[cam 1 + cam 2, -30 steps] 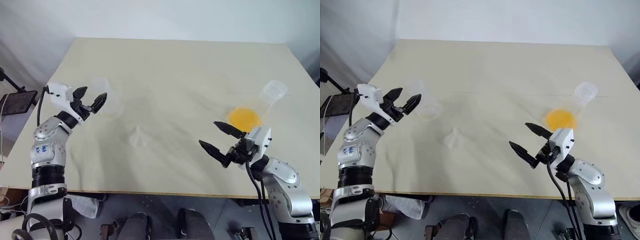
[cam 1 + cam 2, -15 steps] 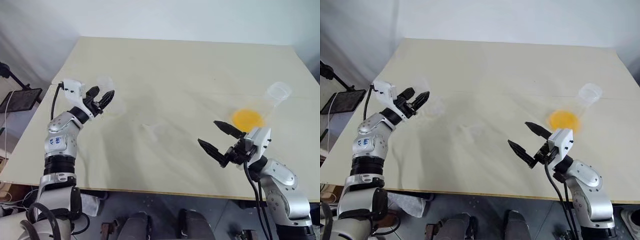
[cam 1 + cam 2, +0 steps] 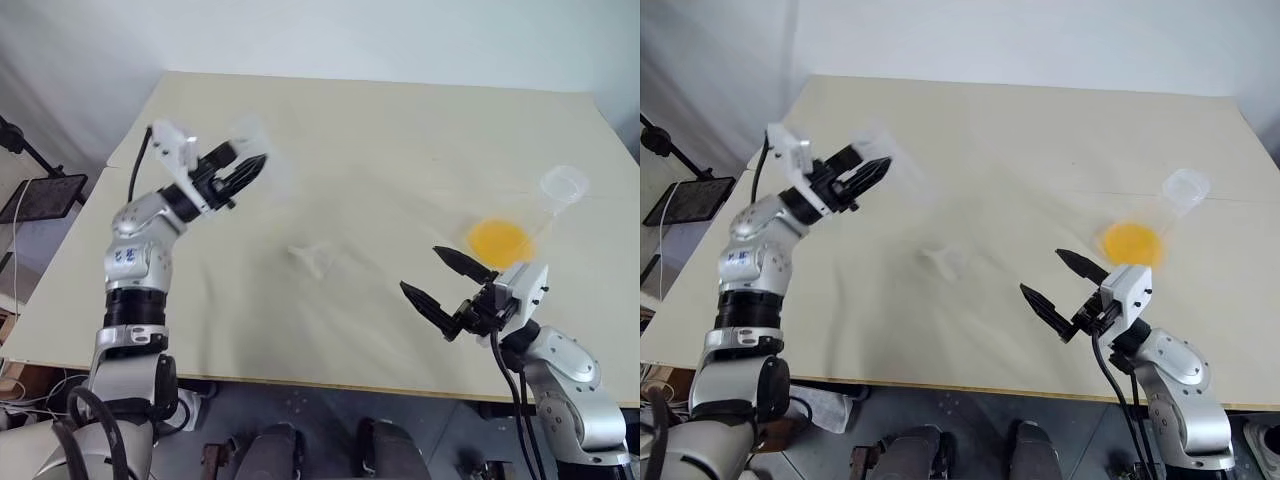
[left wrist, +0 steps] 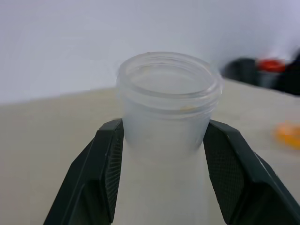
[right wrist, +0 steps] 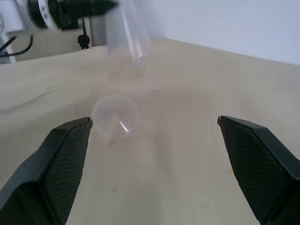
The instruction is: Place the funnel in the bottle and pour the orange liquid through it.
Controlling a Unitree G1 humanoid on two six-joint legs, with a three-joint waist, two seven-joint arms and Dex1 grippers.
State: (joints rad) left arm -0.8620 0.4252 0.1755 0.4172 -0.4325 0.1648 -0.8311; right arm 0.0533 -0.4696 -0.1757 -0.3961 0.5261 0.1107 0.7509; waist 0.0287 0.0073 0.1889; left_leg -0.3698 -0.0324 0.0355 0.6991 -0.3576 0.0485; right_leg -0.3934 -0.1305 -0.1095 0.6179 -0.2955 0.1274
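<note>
We are gripping the bottle by its neck in our left gripper, off the table. Our right gripper is hanging wide open, empty; funnel lying mid-table.

The bottle hangs over the table's left half, toward the left edge, in the left gripper. The funnel lies on the table near its middle. The flask with the liquid stands by the right edge. The right gripper is over the front part of the table, nearer the right corner.
</note>
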